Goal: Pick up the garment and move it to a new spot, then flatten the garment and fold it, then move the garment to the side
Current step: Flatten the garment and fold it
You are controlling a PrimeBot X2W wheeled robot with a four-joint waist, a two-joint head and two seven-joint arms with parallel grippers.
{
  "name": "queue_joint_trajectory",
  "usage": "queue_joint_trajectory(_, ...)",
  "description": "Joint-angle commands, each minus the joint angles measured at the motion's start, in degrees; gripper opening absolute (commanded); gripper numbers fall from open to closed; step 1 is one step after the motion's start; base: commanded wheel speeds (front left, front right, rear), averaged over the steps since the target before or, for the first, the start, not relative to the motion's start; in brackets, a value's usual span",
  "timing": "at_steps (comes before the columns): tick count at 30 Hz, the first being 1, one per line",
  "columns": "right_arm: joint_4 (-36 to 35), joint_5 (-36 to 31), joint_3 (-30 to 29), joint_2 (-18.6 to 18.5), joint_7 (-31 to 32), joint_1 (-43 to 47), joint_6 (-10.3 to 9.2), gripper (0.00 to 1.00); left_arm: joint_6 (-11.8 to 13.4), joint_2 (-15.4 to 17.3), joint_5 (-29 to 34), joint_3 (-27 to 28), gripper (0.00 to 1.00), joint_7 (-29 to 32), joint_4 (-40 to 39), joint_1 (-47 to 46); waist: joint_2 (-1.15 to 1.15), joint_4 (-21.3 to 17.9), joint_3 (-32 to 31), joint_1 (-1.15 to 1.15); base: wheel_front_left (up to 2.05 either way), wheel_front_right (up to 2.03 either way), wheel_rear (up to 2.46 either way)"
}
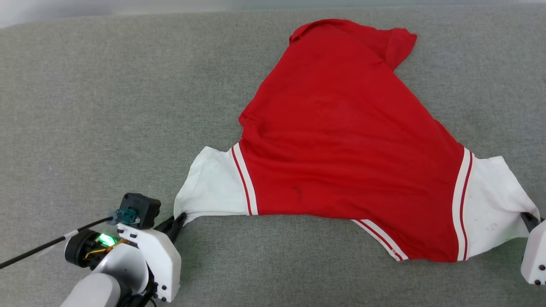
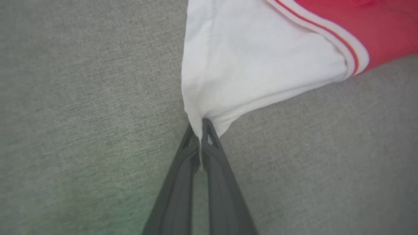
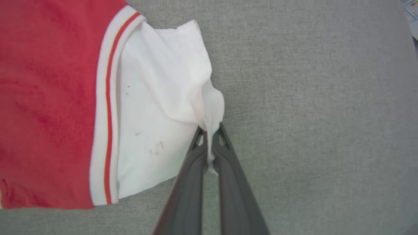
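Note:
The garment (image 1: 341, 140) lies spread on the grey cloth surface, plain red side up, white sleeves toward me and its hem end far away. My left gripper (image 1: 178, 221) is shut on the corner of the left white sleeve (image 1: 211, 187); in the left wrist view the dark fingers (image 2: 183, 169) pinch that sleeve's (image 2: 254, 62) edge. At the right edge of the head view my right gripper (image 1: 529, 219) is shut on the tip of the right white sleeve (image 1: 495, 204). The right wrist view has the sleeve (image 3: 156, 107) bunched between the closed fingertips (image 3: 225, 143).
The grey fabric surface (image 1: 106, 106) stretches wide to the left and in front of the shirt. A fold of the hem (image 1: 399, 42) is turned over at the far right. A black cable (image 1: 42, 245) runs off my left wrist.

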Motion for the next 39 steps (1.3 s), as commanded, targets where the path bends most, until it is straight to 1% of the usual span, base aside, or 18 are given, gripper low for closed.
queue_joint_trajectory(1,-0.2,0.6,0.1,-0.6,-0.3,-0.6,-0.04,0.0,-0.3,0.1,-0.2,-0.1,0.0,-0.3,0.3,1.3,0.0,0.3,-0.9,0.0,0.0,0.0,0.0)
queue_joint_trajectory(5,-1.0,1.4,0.6,-1.9,0.1,-1.2,-0.04,0.0,-0.8,1.6,-0.1,0.6,0.0,-2.3,-2.4,2.4,0.0,0.7,-3.6,0.0,0.0,0.0,0.0)
queue_joint_trajectory(8,-1.9,3.1,1.1,-3.4,0.2,-2.1,-0.04,0.0,-0.1,3.1,0.2,1.8,0.0,-3.3,-5.6,3.9,0.0,0.8,-6.1,0.0,0.0,0.0,0.0)
queue_joint_trajectory(11,-3.6,5.6,1.6,-4.8,0.6,-3.9,-0.04,0.0,0.4,4.6,-1.2,4.0,0.0,-4.1,-10.6,5.1,0.0,0.7,-8.5,0.0,0.0,0.0,0.0)
queue_joint_trajectory(13,-4.5,7.4,1.4,-6.5,1.2,-6.0,-0.04,0.0,0.3,5.7,-3.0,5.9,0.0,-4.3,-14.3,6.0,0.0,0.6,-9.8,0.0,0.0,0.0,0.0)
queue_joint_trajectory(17,-6.8,10.9,2.3,-9.0,3.4,-11.0,-0.04,0.0,0.6,9.1,-4.6,10.1,0.0,-3.5,-20.7,6.1,0.0,0.3,-12.1,0.0,0.0,0.0,0.0)
queue_joint_trajectory(20,-8.1,13.7,2.0,-9.2,5.1,-15.7,-0.04,0.0,0.7,11.5,-6.0,13.9,0.0,-3.8,-24.2,4.6,0.0,0.0,-13.9,0.0,0.0,0.0,0.0)
queue_joint_trajectory(22,-7.7,16.3,1.3,-8.0,6.3,-19.4,-0.04,0.0,0.7,13.0,-7.1,16.6,0.0,-3.6,-25.9,3.5,0.0,-0.3,-14.8,0.0,0.0,0.0,0.0)
queue_joint_trajectory(23,-7.4,16.7,1.1,-8.1,6.8,-21.1,-0.04,0.0,0.7,14.0,-7.4,17.8,0.0,-3.3,-26.7,2.9,0.0,-0.4,-15.1,0.0,0.0,0.0,0.0)
queue_joint_trajectory(24,-7.1,17.2,2.1,-9.5,7.7,-25.3,-0.04,0.0,0.8,16.3,-8.0,21.4,0.0,-3.1,-29.2,0.3,0.0,-0.8,-15.6,0.0,0.0,0.0,0.0)
queue_joint_trajectory(29,-6.8,18.7,3.2,-8.5,7.2,-32.0,-0.04,0.0,0.9,19.2,-9.9,27.2,0.0,-3.3,-32.0,-4.5,0.0,-1.8,-15.8,0.0,0.0,0.0,0.0)
queue_joint_trajectory(32,-6.5,18.7,3.9,-8.0,6.8,-34.7,-0.04,0.0,1.1,20.6,-10.3,29.6,0.0,-3.3,-32.7,-7.4,0.0,-2.4,-15.3,0.0,0.0,0.0,0.0)
queue_joint_trajectory(34,-6.6,18.6,4.4,-8.0,6.2,-36.7,-0.04,0.0,1.1,20.9,-11.6,30.4,0.0,-3.1,-32.9,-9.8,0.0,-2.7,-14.7,0.0,0.0,0.0,0.0)
queue_joint_trajectory(35,-6.9,18.1,4.6,-8.4,5.6,-37.7,-0.04,0.0,1.0,21.7,-11.6,30.6,0.0,-2.6,-32.6,-11.0,0.0,-2.8,-14.2,0.0,0.0,0.0,0.0)
queue_joint_trajectory(36,-7.2,17.6,5.0,-9.1,4.6,-38.8,-0.04,0.0,0.8,22.6,-11.2,30.4,0.0,-2.1,-32.4,-12.3,0.0,-2.7,-13.5,0.0,0.0,0.0,0.0)
queue_joint_trajectory(39,-6.8,16.0,6.8,-10.0,1.2,-41.8,-0.04,0.0,0.6,23.7,-10.6,29.3,0.0,-1.6,-30.8,-17.1,0.0,-3.1,-10.8,0.0,0.0,0.0,0.0)
